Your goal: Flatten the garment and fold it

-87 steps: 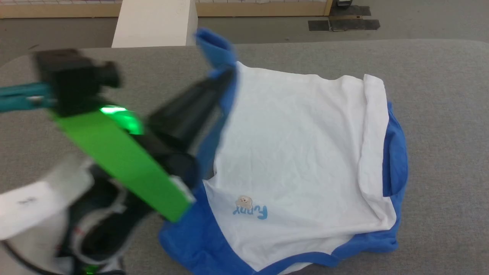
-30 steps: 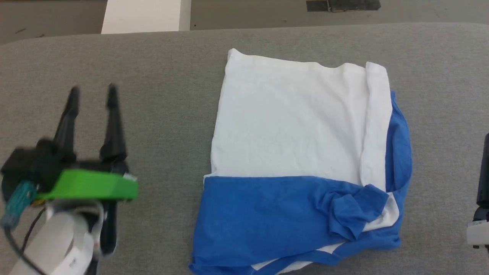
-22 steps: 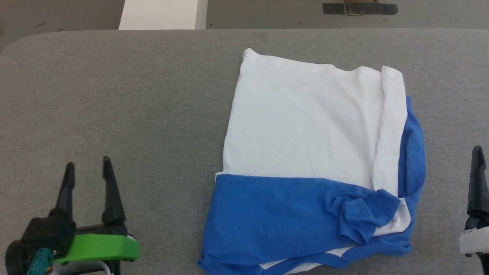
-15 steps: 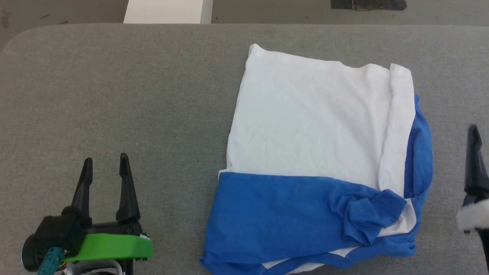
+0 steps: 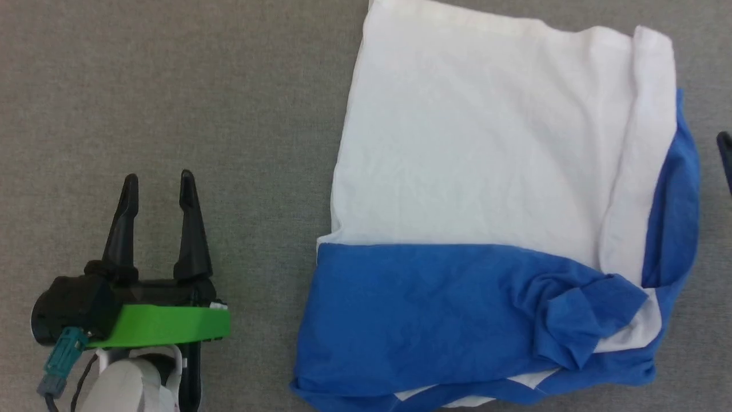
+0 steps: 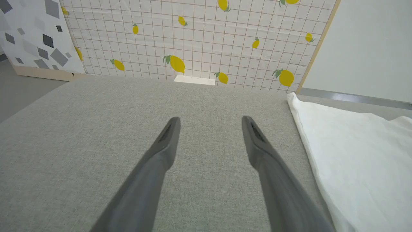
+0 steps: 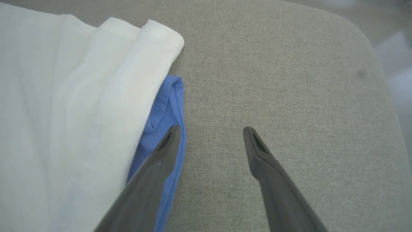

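— Where do we find the garment [image 5: 486,171]?
— We see it folded on the grey desk [image 5: 171,86], white above, with a blue band across the near side.
— And our fingers?
— Our left fingers [image 5: 190,229] are spread over bare desk, apart from the cloth. Our right fingers [image 7: 270,180] are spread too and empty, one over the blue edge.

A grey fabric-covered table [image 6: 96,129] stands before a lemon-printed grid wall [image 6: 199,38], beside a plain pale panel [image 6: 370,48].
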{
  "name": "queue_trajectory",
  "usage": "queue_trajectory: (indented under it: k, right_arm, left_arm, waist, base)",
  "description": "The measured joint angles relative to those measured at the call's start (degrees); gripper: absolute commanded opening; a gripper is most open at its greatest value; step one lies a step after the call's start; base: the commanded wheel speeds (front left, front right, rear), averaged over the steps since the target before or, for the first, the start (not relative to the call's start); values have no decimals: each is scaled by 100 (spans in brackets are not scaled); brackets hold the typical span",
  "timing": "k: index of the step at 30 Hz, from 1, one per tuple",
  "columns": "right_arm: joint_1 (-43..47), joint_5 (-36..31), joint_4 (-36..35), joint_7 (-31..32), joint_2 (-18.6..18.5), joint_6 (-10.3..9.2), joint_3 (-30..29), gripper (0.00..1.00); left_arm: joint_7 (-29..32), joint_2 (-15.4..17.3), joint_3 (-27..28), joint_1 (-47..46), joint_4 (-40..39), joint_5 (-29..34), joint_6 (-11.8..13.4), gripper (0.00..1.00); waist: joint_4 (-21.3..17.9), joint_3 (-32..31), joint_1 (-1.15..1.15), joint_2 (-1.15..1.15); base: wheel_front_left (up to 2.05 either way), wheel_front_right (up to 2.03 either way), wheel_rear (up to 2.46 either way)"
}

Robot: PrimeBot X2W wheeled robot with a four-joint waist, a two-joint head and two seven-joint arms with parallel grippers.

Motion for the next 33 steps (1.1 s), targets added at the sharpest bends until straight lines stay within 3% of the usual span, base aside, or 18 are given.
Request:
queue_trajectory:
  k: [6,7,8,9,16,22,27,28,33]
  right_arm:
    - [34,138,31,313,41,0,182,100]
    - [61,154,55,365,47,0,230,93]
    - [83,167,84,379,77,-1,249,50]
    - [85,167,102,377,109,-1,238,0]
    - [29,26,314,-229,255,3,71,0]
    - [262,-193,494,-636,290,2,-777,0]
    - [1014,-234,537,-667,591,1,-1460,0]
    - [1248,-264,561,-911,787,1,-1559,100]
    - [1174,-265,385,-1374,827,0,-1224,100]
  left_arm:
    - [0,-164,85,-49,129,120,-138,100]
    - [0,-179,90,-65,143,127,-162,100]
    - [0,-185,102,-81,156,143,-180,100]
    - [0,-187,113,-92,162,151,-193,100]
    - [0,-218,220,-111,291,199,-248,100]
    - [1,-221,243,-74,345,196,-254,100]
    - [12,-221,234,-52,342,189,-254,100]
    - [55,-211,237,-30,333,183,-253,100]
    - [112,-155,250,-9,266,180,-253,100]
  waist:
    - [118,314,0,0]
    - [148,343,0,0]
    - [176,371,0,0]
    - [196,390,0,0]
    - [214,397,0,0]
    - [56,151,0,0]
    - [-78,-8,0,0]
    - [-148,-38,0,0]
    - [-228,-5,0,0]
  base:
    - [0,0,0]
    - [0,0,0]
    - [0,0,0]
    - [0,0,0]
    - [0,0,0]
    - [0,0,0]
    - [0,0,0]
    - [0,0,0]
    - [0,0,0]
